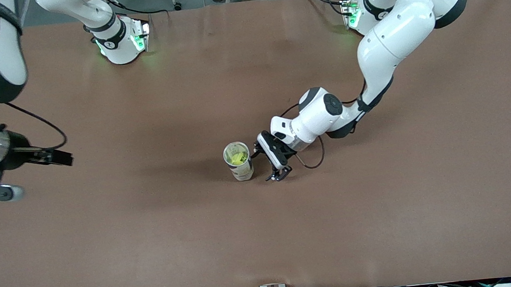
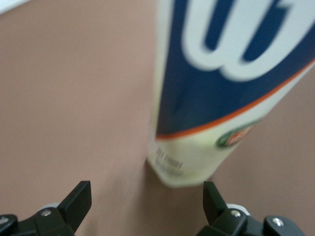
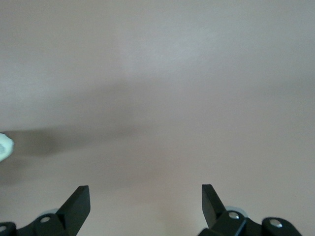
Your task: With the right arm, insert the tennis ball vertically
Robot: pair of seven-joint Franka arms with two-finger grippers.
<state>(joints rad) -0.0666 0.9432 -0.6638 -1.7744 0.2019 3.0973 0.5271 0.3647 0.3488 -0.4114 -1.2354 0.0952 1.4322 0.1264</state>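
A tennis ball can [image 1: 239,162] stands upright on the brown table, open top up. A yellow-green tennis ball [image 1: 236,157] sits inside it. My left gripper [image 1: 266,163] is low beside the can, toward the left arm's end, open and not touching it. In the left wrist view the can [image 2: 216,93] with blue and white lettering stands just ahead of the open left gripper [image 2: 146,197]. My right gripper [image 1: 61,157] is up in the air over the right arm's end of the table, open and empty [image 3: 146,197]. A sliver of the can [image 3: 4,146] shows at that view's edge.
The brown table [image 1: 264,236] carries nothing else in view. The two arm bases [image 1: 121,41] [image 1: 360,14] stand along the table's edge away from the front camera. A cable [image 1: 313,156] loops from the left wrist close to the table.
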